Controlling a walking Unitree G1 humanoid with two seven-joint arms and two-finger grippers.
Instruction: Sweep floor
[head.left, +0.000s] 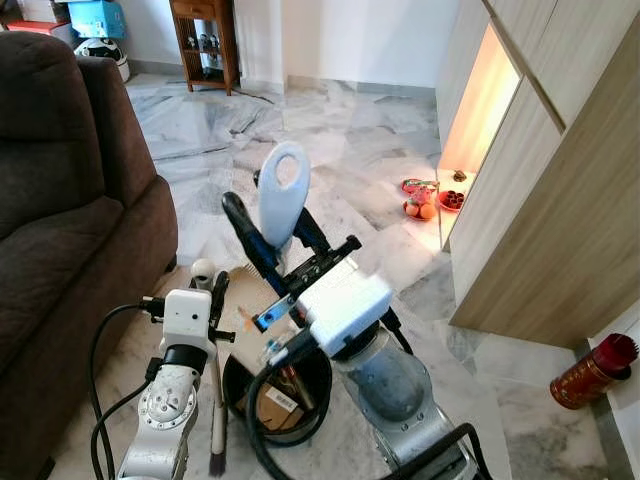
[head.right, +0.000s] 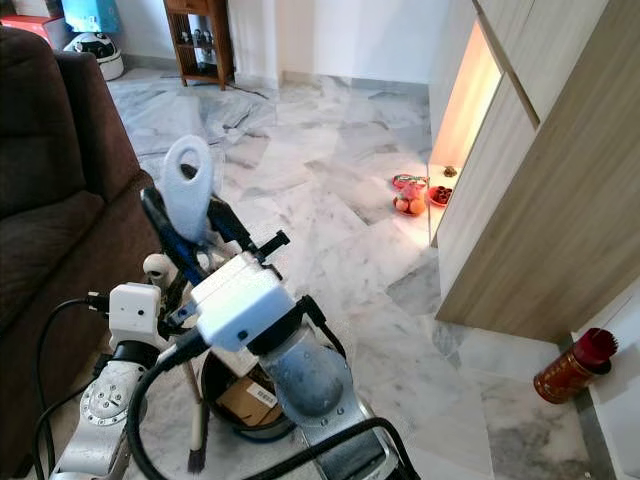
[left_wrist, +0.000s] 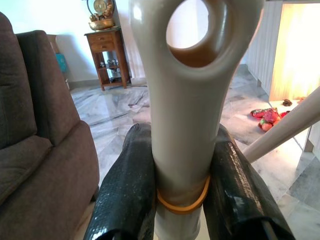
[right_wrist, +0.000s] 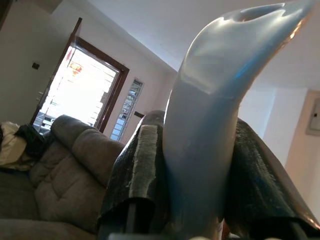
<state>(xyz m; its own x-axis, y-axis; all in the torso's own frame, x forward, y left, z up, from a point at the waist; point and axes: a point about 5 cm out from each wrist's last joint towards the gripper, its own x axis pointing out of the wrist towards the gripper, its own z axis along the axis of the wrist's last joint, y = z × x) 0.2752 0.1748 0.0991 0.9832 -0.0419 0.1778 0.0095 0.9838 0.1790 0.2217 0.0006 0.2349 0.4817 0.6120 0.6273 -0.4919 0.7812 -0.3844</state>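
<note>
My right gripper (head.left: 277, 237) is raised in front of me and shut on a pale blue handle (head.left: 283, 193) with a loop hole at its top; its black fingers (right_wrist: 140, 170) press both sides. Lower left, my left gripper (head.left: 212, 288) is shut on a cream handle (left_wrist: 187, 125) with a hole and an orange rubber band; its rounded top (head.left: 203, 270) shows beside the wrist. A thin cream shaft (head.left: 217, 415) runs down from there to a dark tip by the floor. A round black bucket (head.left: 262, 428) holding cardboard sits on the floor under my arms.
A brown sofa (head.left: 60, 200) stands close on the left. Wooden cabinets (head.left: 560, 210) line the right, with fruit and red dishes (head.left: 425, 198) on the floor by a lit niche. A red tin (head.left: 592, 372) stands at the right. Marble floor (head.left: 330, 140) stretches ahead to a wooden side table (head.left: 205, 40).
</note>
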